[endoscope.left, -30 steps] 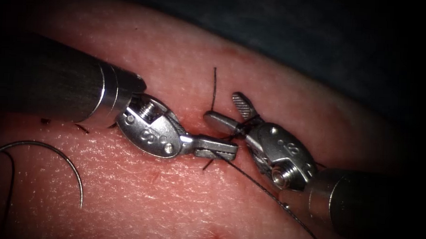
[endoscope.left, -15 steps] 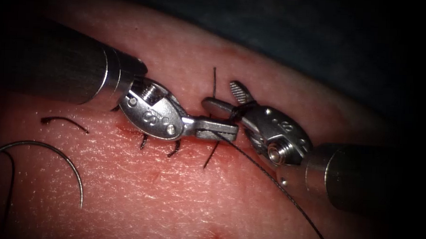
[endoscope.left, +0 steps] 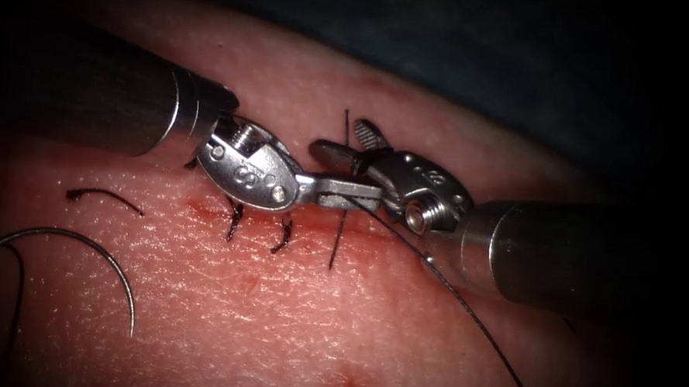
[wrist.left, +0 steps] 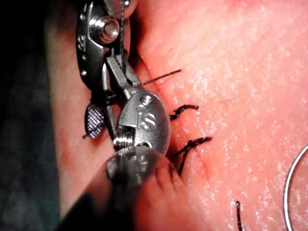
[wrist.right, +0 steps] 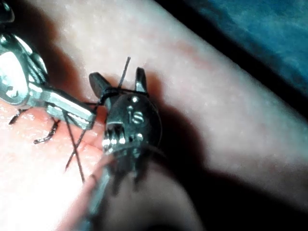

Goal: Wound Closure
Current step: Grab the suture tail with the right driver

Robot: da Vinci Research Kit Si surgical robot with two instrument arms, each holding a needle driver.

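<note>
Left end effector (endoscope.left: 360, 194) clenched on the thread (endoscope.left: 464, 303) over the cut. Right end effector (endoscope.left: 345, 143) spread, thread looped round its jaws, grasping nothing. Needle (endoscope.left: 120, 273) lies free on the tissue (endoscope.left: 292, 323), well left of both, not in the tissue. Judgement: needle is stiff, light, slippery, so best gripped on the body behind the tip. Thread is limp and thin; grip near the stitches (endoscope.left: 235, 220).

Left shaft (endoscope.left: 92, 105): dark grey tube, bright steel collar next to the wrist.
Left claw (endoscope.left: 348, 192): polished oval wrist housing, slotted screw, small round rivets.
Right shaft (endoscope.left: 567, 254): dark grey, matching steel collar.
Right claw (endoscope.left: 345, 143): cross-hatched jaw face; stamped marking on housing (wrist.right: 132, 115).
</note>
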